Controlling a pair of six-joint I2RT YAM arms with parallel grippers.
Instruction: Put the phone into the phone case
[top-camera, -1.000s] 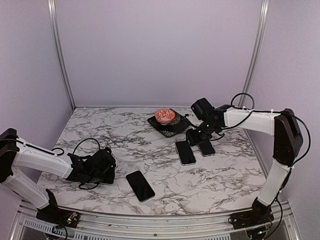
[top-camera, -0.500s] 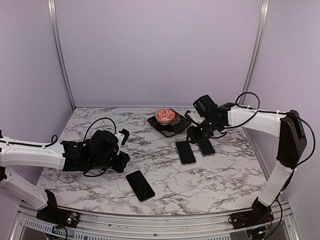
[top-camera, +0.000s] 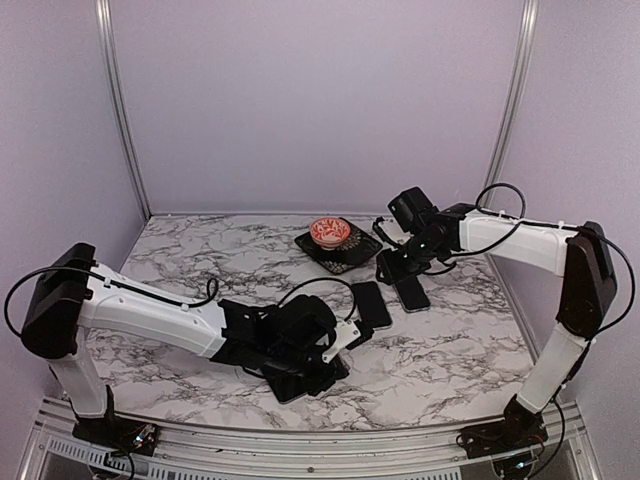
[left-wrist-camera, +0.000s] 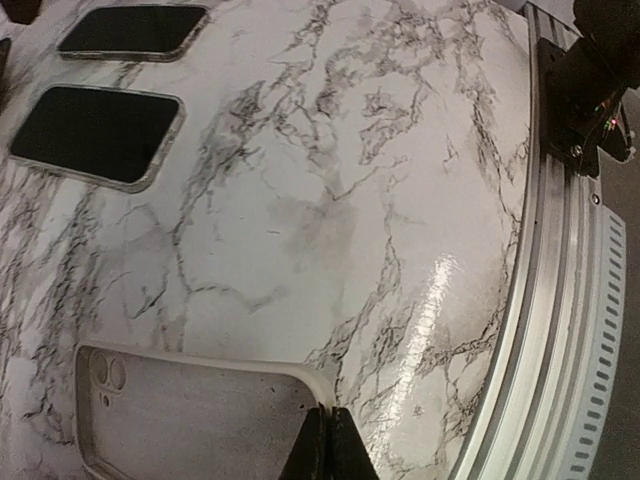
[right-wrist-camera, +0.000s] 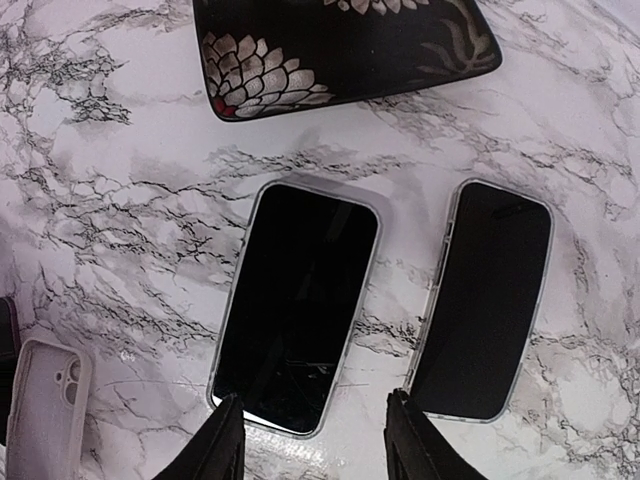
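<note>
A pale grey phone case (left-wrist-camera: 190, 420) is held in my left gripper, empty, inside up, above the front middle of the table. It is mostly hidden under my left arm in the top view (top-camera: 283, 388), and its camera end shows in the right wrist view (right-wrist-camera: 45, 405). My left gripper (left-wrist-camera: 330, 425) is shut, its tips meeting at the case's near-right corner rim (top-camera: 318, 378). Two dark phones with clear edges lie side by side: the left phone (right-wrist-camera: 300, 300) (top-camera: 370, 305) and the right phone (right-wrist-camera: 485, 300) (top-camera: 412, 293). My right gripper (right-wrist-camera: 315, 440) (top-camera: 392, 268) hovers open above their near ends, holding nothing.
A black floral plate (top-camera: 350, 257) with a red-patterned bowl (top-camera: 330, 232) stands behind the phones; the plate's edge (right-wrist-camera: 340, 50) is just beyond them. The metal front rail (left-wrist-camera: 545, 330) runs close to the case. The right arm's base (left-wrist-camera: 590, 90) stands at that rail.
My left arm has swung from the table's left side across to the front middle, carrying the case, and now covers it from above. The right gripper has hardly shifted.
</note>
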